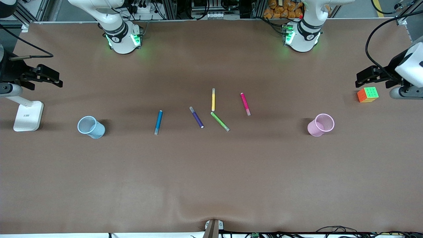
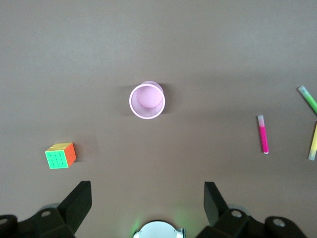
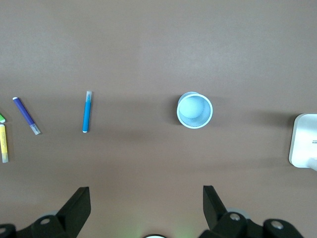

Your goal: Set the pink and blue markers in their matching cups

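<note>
**Brown paper, five pens, two cups: nothing lifted yet**

Starting at the right arm's end: right gripper [image 3: 146, 198] up over bare table close to a white stand [image 1: 28, 115], jaws spread wide and holding nothing. Parked out there, probably, to leave the pens in full sight. Only the right arm seemingly waiting.

Next, the blue cup [image 1: 91, 127], upright with its mouth open to the ceiling, ready to take a pen dropped in from above. Set well apart from the pens, toward the right arm's end, so likely that arm's target.

Then the blue marker [image 1: 158, 122], flat on the paper and alone, with room all round for fingers to straddle it.

Middle of the table: a purple pen [image 1: 196, 117], a yellow pen [image 1: 213, 99] and a green pen [image 1: 220, 121], bunched close, the yellow's lower end just beside the green's upper end. Distractors, best left alone.

Beside that cluster, toward the left arm's end, the pink marker [image 1: 245, 104], lying flat and touching none of the others.

Farther along, the pink cup [image 1: 320, 125], upright too and empty as far as visible, mirroring the blue one.

Near the table's edge, a colourful puzzle cube [image 1: 367, 94], no part of the job.

Last, the left gripper [image 2: 146, 196], raised over that end just beside the cube, jaws likewise wide and empty
</note>
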Controlling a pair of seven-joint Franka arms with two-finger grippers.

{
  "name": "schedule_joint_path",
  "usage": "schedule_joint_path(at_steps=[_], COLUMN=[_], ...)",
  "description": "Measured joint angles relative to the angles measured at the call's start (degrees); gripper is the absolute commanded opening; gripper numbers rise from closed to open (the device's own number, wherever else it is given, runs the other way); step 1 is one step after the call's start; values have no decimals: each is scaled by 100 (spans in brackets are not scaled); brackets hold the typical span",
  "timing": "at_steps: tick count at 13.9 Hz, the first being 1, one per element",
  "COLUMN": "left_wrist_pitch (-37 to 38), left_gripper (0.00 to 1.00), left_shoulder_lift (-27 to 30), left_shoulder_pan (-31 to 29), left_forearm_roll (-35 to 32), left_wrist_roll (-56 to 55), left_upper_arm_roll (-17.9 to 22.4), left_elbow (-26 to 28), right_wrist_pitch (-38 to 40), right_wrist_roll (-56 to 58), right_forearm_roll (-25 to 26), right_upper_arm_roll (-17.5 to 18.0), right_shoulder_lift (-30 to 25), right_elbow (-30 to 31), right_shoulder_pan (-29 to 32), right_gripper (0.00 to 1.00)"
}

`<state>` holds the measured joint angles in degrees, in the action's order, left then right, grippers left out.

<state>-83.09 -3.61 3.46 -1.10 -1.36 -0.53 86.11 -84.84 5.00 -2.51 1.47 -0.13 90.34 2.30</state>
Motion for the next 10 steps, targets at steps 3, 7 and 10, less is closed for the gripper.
schedule_joint_path(at_steps=[3, 7, 10], left_wrist_pitch=[5, -66, -88], left_gripper=[100, 100, 100], left_shoulder_lift=[-213, -541, -753], left_shoulder_pan=[5, 65, 128], left_forearm_roll=[-8, 5, 66], left_wrist_roll=[0, 0, -90], left_upper_arm_roll=[-4, -23, -32], left_elbow=[36, 35, 36], right_wrist_pitch=[0, 0, 0], right_wrist_roll=[0, 0, 0], right_forearm_roll=[0, 0, 0], right_upper_arm_roll=[0, 0, 0], right_shoulder_lift=[1, 2, 2], right_elbow=[1, 3, 5], right_shoulder_pan=[0, 0, 0], right_gripper=[100, 100, 100])
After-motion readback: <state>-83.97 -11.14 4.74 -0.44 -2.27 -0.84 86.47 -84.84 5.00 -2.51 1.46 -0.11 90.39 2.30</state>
